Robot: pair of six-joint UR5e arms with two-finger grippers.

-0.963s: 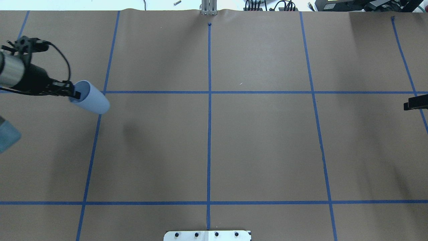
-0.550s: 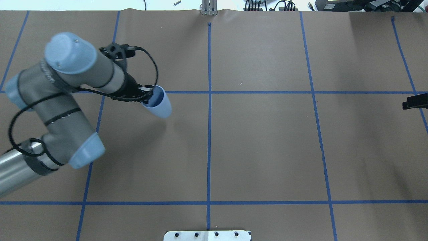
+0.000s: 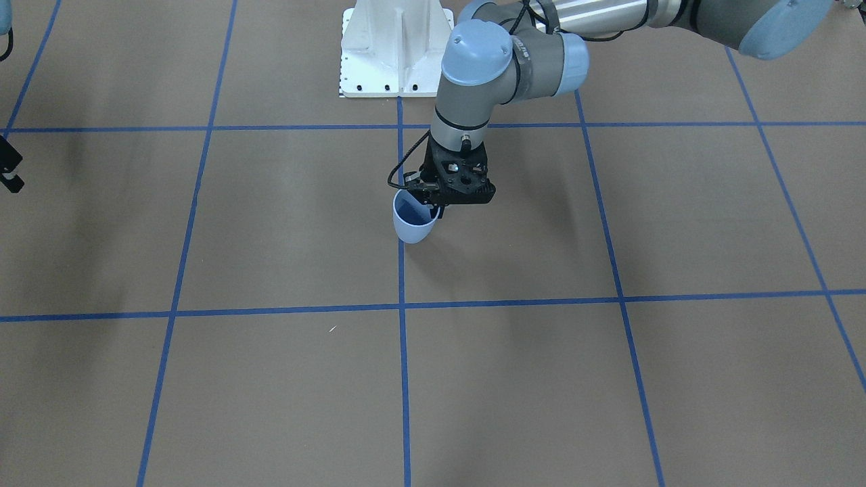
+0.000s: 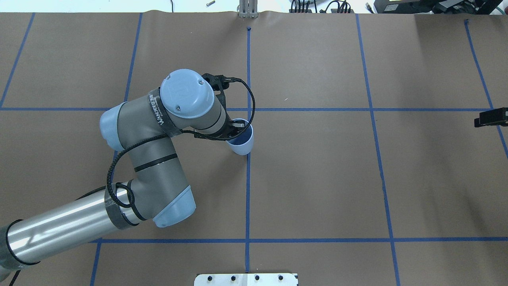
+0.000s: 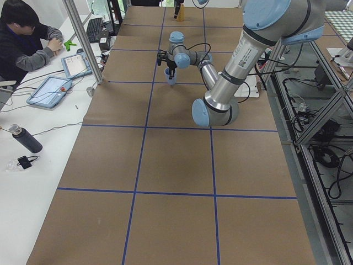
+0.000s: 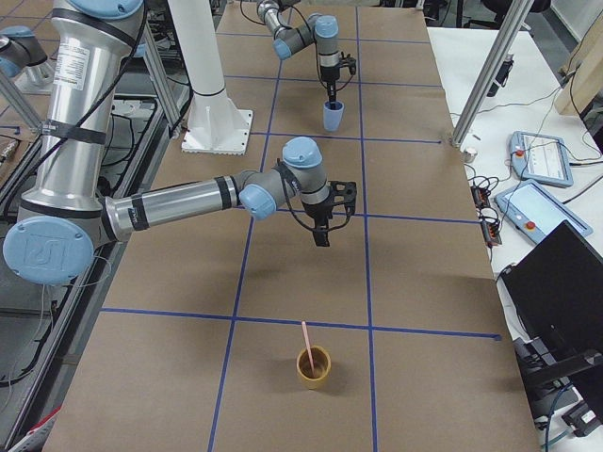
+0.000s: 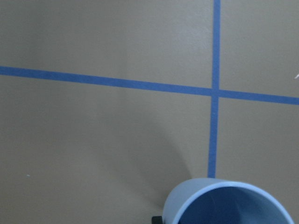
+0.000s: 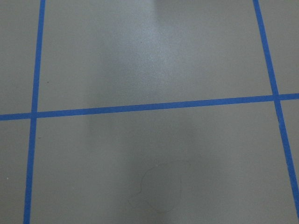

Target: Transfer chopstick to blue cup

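**Chopstick waits at one end as blue cup is carried to mid-table**

Chopstick [image 6: 306, 344], pale pink and thin, leans in a brown cup [image 6: 315, 369] at the end of the table [image 4: 317, 178] on the robot's right, well apart from the blue cup [image 3: 413, 228] it is meant to go into. The left gripper [image 3: 435, 205] is clamped on the blue cup's rim, one finger inside the wall and one outside. This grip keeps the mouth facing up and mostly unobstructed. The cup hangs nearly upright beside the central blue tape line [image 4: 248, 190], probably so the other arm can reach it. No view settles whether its base touches the paper.

The right gripper [image 6: 322, 235] points down over bare paper between the two cups, holding nothing that can be seen. Whether its fingers are spread or closed cannot be told. By this reading the job is in its early stage: the receiving cup is being positioned, and the stick has yet to be picked up. A person sits at the side bench.
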